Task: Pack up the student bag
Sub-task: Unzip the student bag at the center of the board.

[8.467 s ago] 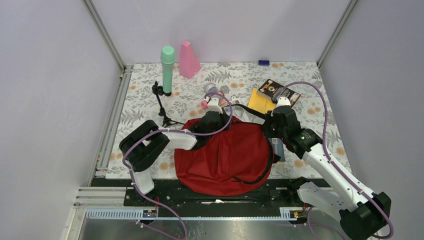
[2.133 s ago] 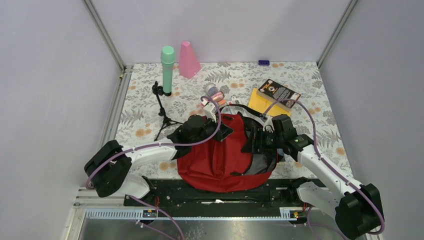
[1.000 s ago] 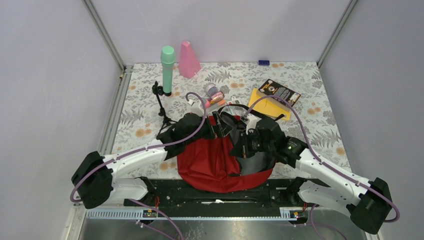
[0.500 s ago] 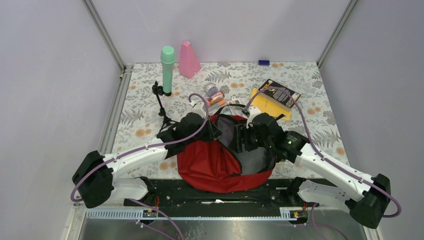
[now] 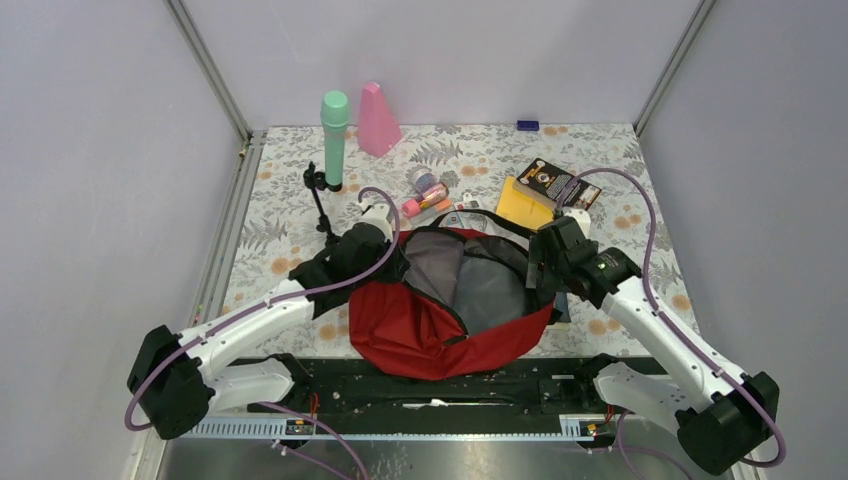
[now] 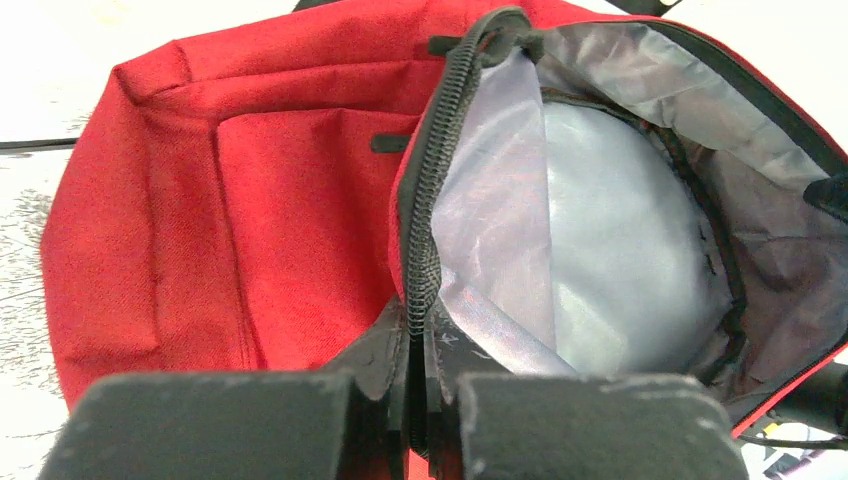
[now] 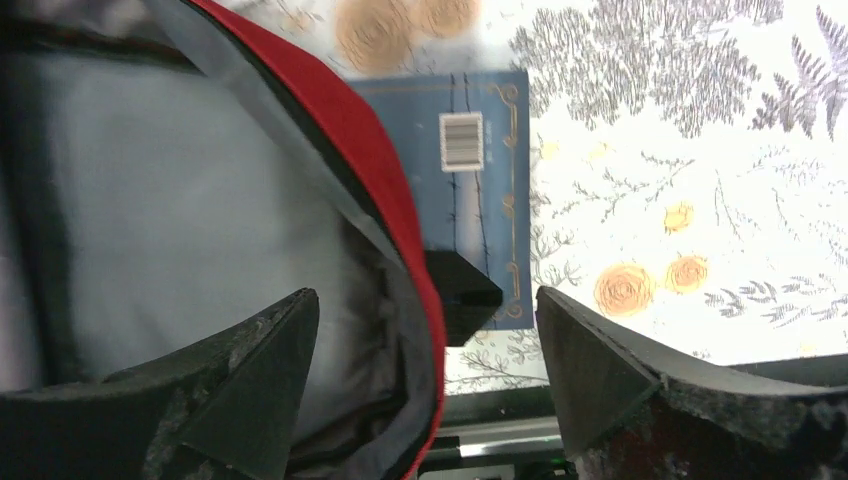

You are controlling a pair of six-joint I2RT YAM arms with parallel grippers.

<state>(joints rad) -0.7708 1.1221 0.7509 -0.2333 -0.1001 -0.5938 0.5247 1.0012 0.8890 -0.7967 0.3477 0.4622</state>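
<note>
The student bag (image 5: 420, 330) lies at the near middle of the table, a red backpack whose mouth gapes and shows grey lining (image 5: 480, 285). My left gripper (image 5: 392, 258) is at the bag's left rim, shut on the black zipper edge (image 6: 428, 200); in the left wrist view the left gripper (image 6: 420, 345) pinches that edge between red fabric (image 6: 250, 200) and lining (image 6: 600, 230). My right gripper (image 5: 540, 275) hovers over the bag's right rim. In the right wrist view the right gripper (image 7: 430, 350) is open; the red rim (image 7: 400, 240) runs between its fingers (image 7: 250, 370) without touching them.
A blue book (image 7: 490, 190) lies half under the bag's right side. Behind the bag are a yellow book (image 5: 522, 203), a black book (image 5: 558, 183) and a small pink bottle (image 5: 425, 195). A green microphone on a stand (image 5: 334, 140) and a pink cone (image 5: 378, 120) stand at the back left.
My left gripper shut on the zipper edge and drew it left. My right gripper let go of the bag's rim, opened and drew back right. The bag's mouth now gapes wider.
</note>
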